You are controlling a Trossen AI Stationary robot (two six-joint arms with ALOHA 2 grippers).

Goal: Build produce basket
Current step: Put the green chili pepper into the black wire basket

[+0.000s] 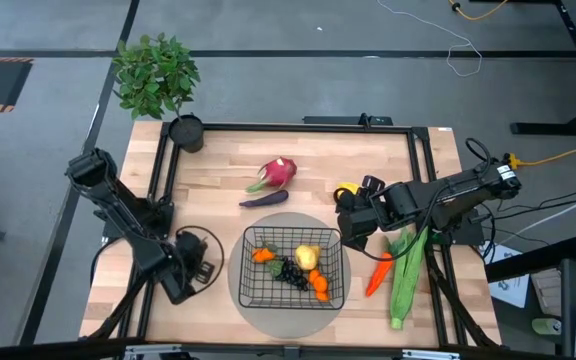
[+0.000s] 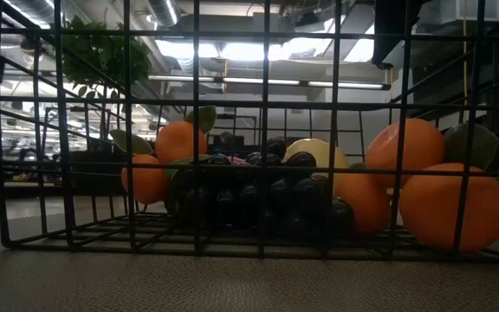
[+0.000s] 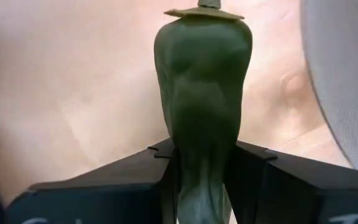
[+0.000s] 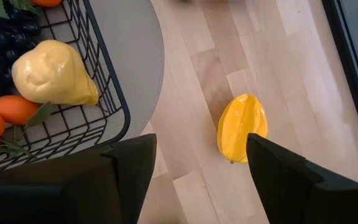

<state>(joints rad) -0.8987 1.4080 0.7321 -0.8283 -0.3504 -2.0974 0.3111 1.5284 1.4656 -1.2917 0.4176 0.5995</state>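
A wooden table (image 1: 218, 165) seen from above, with a black wire basket (image 1: 294, 266) on a round grey mat near the front edge; the basket already holds a pale yellow pear (image 4: 50, 74), dark grapes (image 2: 258, 195) and small oranges (image 2: 453, 206). The left tool (image 3: 199, 180), low at the table's front left just beside the basket, has its two dark fingers pressed against the narrow end of a dark green pepper (image 3: 202, 81); the pepper's long axis runs straight out from the fingers, stem end farthest away. The basket lies to this tool's right, so carrying the pepper there looks like the next step. The right tool (image 4: 197, 168) hangs beside the basket's right rim with its fingers well apart, holding nothing; a yellow star fruit (image 4: 241, 126) lies on the bare wood between and just ahead of them. A pink dragon fruit (image 1: 278, 172) and purple eggplant (image 1: 264, 199) rest behind the basket; an orange carrot (image 1: 379, 272) and long green husk (image 1: 405, 272) lie at the right.
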